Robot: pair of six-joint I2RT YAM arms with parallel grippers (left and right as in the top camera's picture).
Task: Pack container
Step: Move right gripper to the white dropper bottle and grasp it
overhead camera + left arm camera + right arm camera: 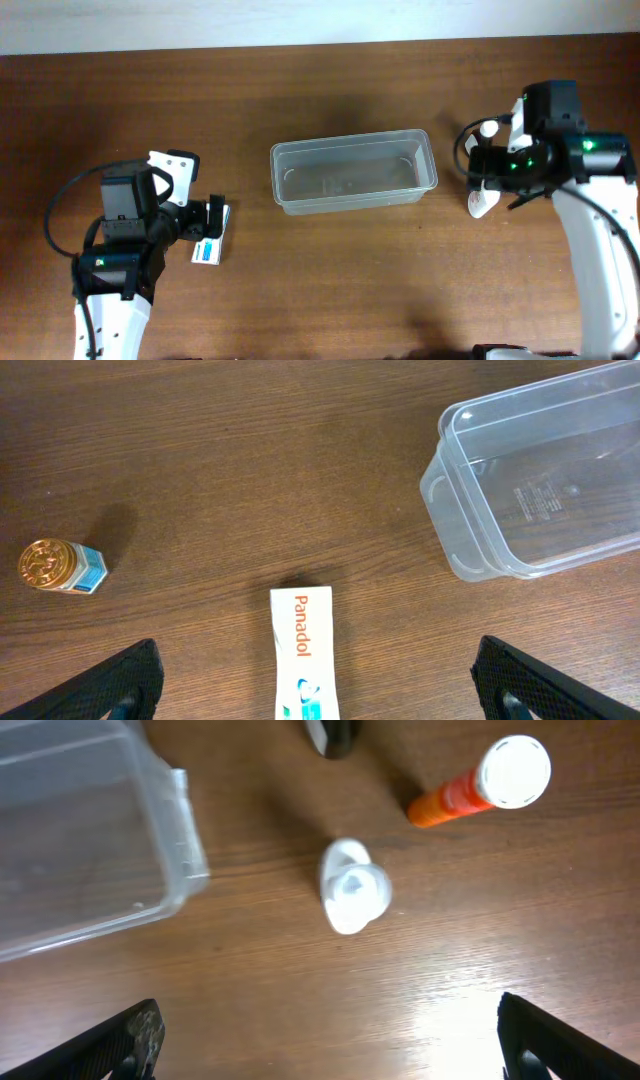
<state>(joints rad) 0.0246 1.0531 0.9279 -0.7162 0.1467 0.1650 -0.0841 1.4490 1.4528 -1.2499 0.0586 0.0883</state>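
The clear plastic container (352,147) lies empty at the table's centre. It also shows in the left wrist view (436,478) and the right wrist view (187,832). My left gripper (207,222) is open and hangs over a white Panadol box (210,247), whose near end lies between the fingers in the left wrist view (302,650). My right gripper (480,170) is open and empty, right of the container. A white bottle (352,898) stands on the wood ahead of its fingers (330,1040), with an orange tube (470,788) with a white cap beyond.
A small bottle with a gold cap (60,566) stands upright left of the Panadol box. A dark object (332,734) shows at the top edge of the right wrist view. In the overhead view the white bottle (481,203) sits just below the right wrist.
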